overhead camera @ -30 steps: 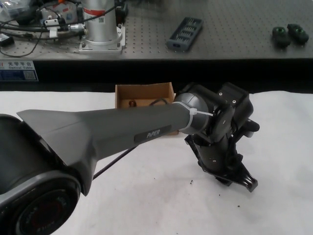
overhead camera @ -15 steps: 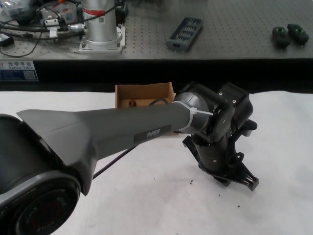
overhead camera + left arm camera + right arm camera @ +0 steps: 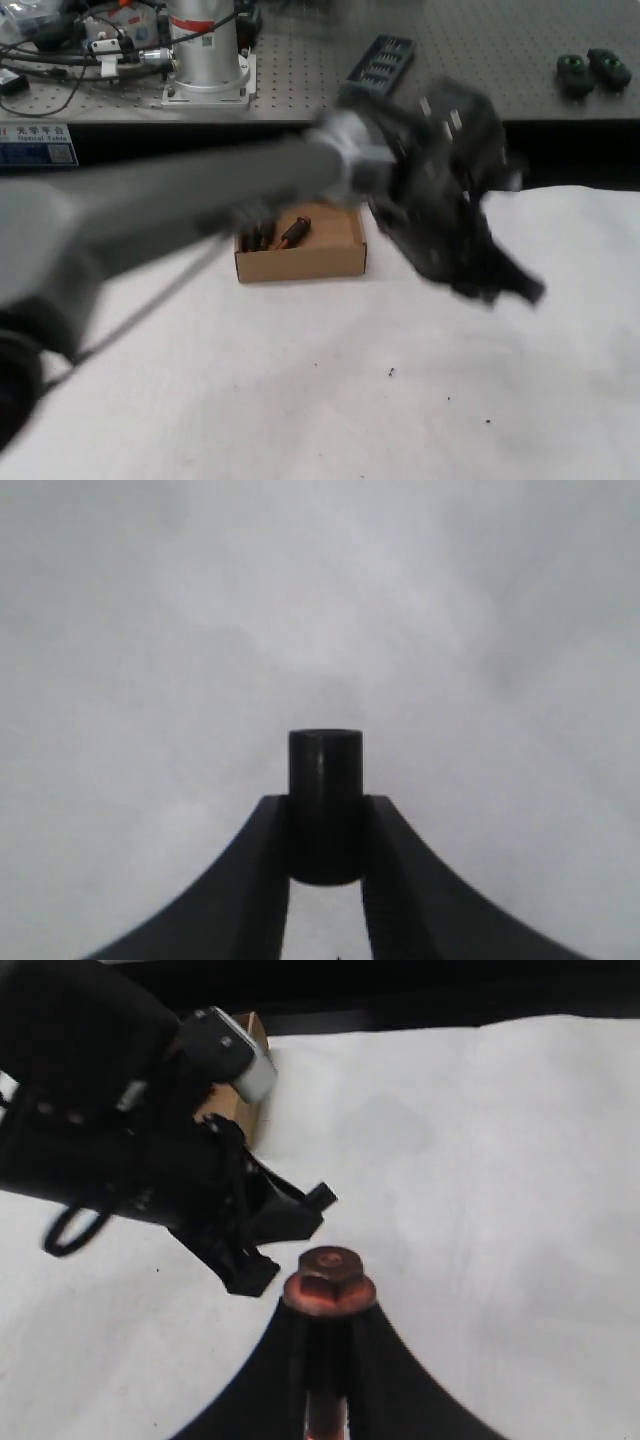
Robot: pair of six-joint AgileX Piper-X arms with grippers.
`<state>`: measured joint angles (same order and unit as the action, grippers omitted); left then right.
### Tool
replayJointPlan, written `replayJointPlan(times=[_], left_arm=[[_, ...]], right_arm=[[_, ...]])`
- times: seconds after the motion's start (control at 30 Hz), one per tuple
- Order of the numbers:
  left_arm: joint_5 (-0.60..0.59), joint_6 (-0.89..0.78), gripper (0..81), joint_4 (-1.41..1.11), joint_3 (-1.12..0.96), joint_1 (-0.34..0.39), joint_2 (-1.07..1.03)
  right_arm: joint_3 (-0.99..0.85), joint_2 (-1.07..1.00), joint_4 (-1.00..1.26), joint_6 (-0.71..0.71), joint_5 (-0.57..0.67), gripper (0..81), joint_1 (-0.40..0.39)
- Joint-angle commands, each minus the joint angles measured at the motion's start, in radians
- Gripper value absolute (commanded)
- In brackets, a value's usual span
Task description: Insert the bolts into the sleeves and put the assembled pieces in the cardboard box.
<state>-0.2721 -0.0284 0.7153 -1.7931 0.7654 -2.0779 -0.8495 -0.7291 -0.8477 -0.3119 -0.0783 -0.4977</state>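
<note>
Sleeve (image 3: 325,760): black, pinched upright in the left pincer (image 3: 326,812).
Bolt (image 3: 329,1282): copper, hex-headed, pinched by the right pincer (image 3: 328,1316), head past the fingertips.
Cardboard box (image 3: 300,262): on the white tabletop (image 3: 300,400), near the left pincer, dark pieces (image 3: 292,230) inside.

An arm (image 3: 200,190) hangs above the cardboard box (image 3: 300,262).

A white cloth (image 3: 300,400) covered the bench. Behind it stood a grey perforated optical table (image 3: 500,40), its dark front edge bearing a blue-and-white label (image 3: 38,145). On that table were a metal column (image 3: 205,40) on a base plate, tangled cables (image 3: 50,50), a dark slotted rack (image 3: 385,58) and two dark knobs (image 3: 592,72).
</note>
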Motion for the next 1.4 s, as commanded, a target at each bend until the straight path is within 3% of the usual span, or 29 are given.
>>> replayJointPlan(times=[0.0, 0.17, 0.37, 0.6, 0.83, 0.97, 1.37], left_arm=[[-0.003, 0.018, 12.5, -0.012, -0.007, -0.026, 0.082], [-0.003, 0.039, 12.5, -0.007, 0.058, -0.062, 0.202], [-0.003, 0.017, 12.5, -0.14, 0.363, -0.071, 0.432], [0.044, -0.2, 12.5, -0.619, 0.878, -0.071, 0.741], [0.042, -0.391, 12.5, -0.867, 1.214, -0.066, 0.856], [0.027, -0.389, 12.5, -0.944, 1.309, -0.039, 0.857], [0.011, -0.381, 12.5, -1.061, 1.367, 0.082, 0.857]], right_arm=[[-0.001, 0.008, 0.049, 0.021, 0.013, 1.9, 0.009], [-0.001, 0.008, 0.075, 0.021, 0.055, 1.9, 0.009], [-0.001, 0.001, 0.182, 0.021, 0.217, 1.9, 0.009], [0.095, -0.044, 0.438, -0.043, 0.439, 1.9, 0.009], [0.248, -0.113, 0.68, -0.157, 0.515, 1.9, 0.009], [0.33, -0.176, 0.833, -0.229, 0.626, 1.9, 0.009], [0.453, -0.317, 1.131, -0.288, 0.766, 1.9, 0.009]])
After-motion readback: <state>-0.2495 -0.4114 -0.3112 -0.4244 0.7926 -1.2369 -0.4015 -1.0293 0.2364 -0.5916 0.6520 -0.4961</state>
